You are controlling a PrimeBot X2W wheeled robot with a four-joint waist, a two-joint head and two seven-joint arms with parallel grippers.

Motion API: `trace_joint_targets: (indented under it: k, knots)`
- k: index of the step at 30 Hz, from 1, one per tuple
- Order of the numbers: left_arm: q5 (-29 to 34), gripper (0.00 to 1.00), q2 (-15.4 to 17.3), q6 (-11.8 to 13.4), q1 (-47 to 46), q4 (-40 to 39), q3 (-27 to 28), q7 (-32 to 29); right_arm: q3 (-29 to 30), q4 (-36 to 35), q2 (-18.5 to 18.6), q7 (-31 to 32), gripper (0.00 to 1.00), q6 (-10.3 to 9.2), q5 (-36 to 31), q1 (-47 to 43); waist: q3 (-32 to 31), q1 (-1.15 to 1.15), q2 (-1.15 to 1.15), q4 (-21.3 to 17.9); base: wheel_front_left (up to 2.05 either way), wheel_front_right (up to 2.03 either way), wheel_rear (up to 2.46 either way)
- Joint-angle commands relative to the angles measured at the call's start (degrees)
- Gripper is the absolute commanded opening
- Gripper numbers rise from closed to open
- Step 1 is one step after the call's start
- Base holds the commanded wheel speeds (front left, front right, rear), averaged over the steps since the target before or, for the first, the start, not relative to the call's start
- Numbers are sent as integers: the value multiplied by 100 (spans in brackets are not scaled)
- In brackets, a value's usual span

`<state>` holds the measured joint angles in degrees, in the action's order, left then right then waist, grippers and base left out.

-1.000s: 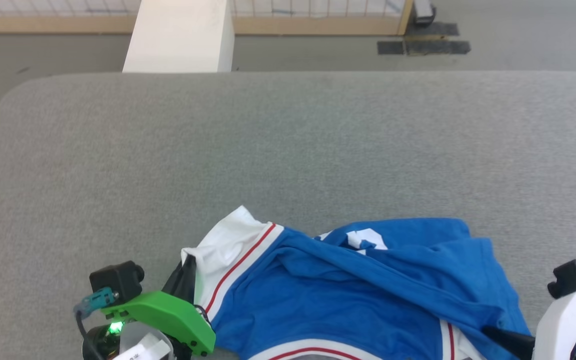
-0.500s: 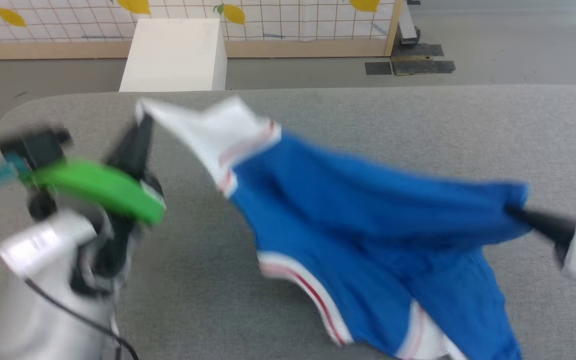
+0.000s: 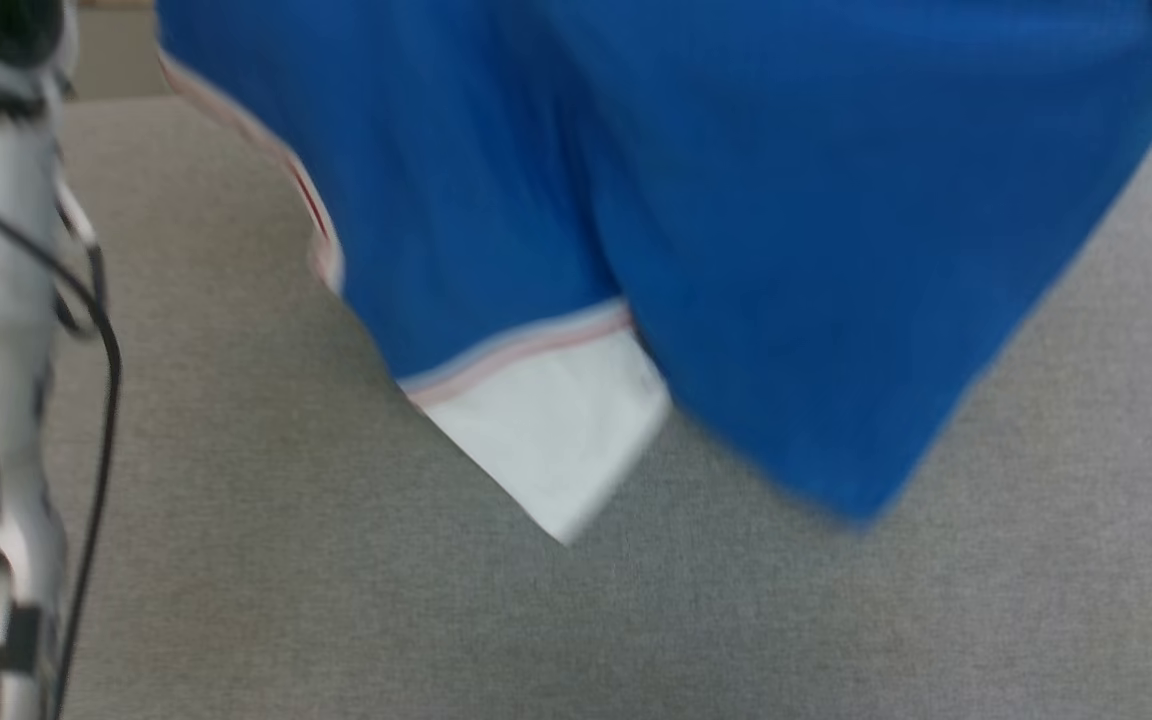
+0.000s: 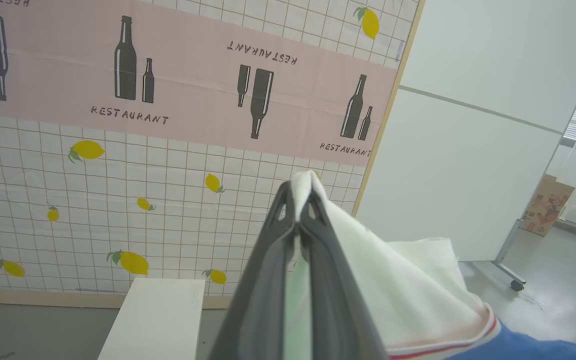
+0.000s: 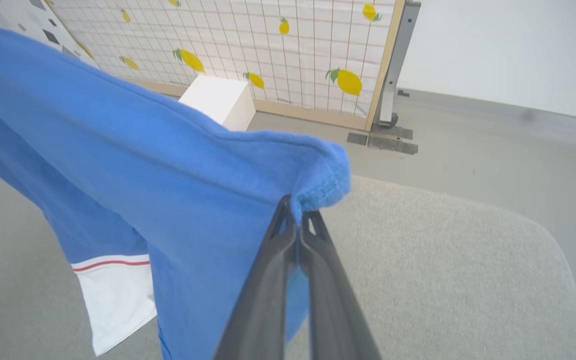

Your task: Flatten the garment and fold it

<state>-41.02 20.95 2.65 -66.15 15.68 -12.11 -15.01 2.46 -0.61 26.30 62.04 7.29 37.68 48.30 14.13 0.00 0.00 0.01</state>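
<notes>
Pinching the garment, left fingers and right fingers hold it over the table.

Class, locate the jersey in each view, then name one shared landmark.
Head: jersey hangs across top and centre.
Left wrist: lower right, white corner in left pincer.
Right wrist: left and centre, blue hem in right pincer.
Landmark: white box, both wrist views.

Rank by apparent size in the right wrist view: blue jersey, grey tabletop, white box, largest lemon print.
1-2. Royal-blue jersey and grey fabric-covered tabletop: similar spread, jersey nearer the camera, so unranked.
3. Then white rectangular box.
4. Smallest: yellow lemon print.
</notes>
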Motion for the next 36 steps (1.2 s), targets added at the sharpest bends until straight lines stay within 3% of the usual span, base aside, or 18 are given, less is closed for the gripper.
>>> trace_joint_targets:
  k: [1, 6, 11, 18, 26, 31, 36]
  knots:
    - [145, 0, 13, 49, -452, 169, -32, 39, -37, 160, -77, -142, 0, 20, -150, 434, 660, 0, 0, -155, 0, 0, 0]
    - [434, 0, -61, 124, -1769, 792, -32, 348, -284, 718, -302, -633, 0, 20, -658, 1804, 1146, 0, 0, -262, 0, 0, 0]
    - [604, 0, -214, 135, -2888, 1279, 74, 1047, -365, 1374, -524, -1343, 0, 20, -1113, 3012, 1519, 0, 0, -291, 0, 0, 0]
    - [591, 0, -452, -50, -3554, 1831, 187, 1962, -518, 2111, -537, -2201, 0, 20, -1431, 3746, 1841, 0, 0, -156, 0, 0, 0]
    - [306, 0, -598, -476, -3114, 2458, 248, 2375, -1025, 2531, -277, -2738, 0, 20, -1061, 3448, 1952, 0, 0, 91, 0, 0, 0]
    - [106, 0, -720, -829, -2327, 2621, 139, 2589, -1467, 2482, -22, -3206, 0, 20, -545, 2602, 1647, 0, 0, 252, 0, 0, 0]
    - [-185, 0, -832, -978, -1165, 2446, -51, 2674, -1818, 2275, 207, -3638, 0, 20, -61, 1451, 1091, 0, 0, 390, 0, 0, 0]
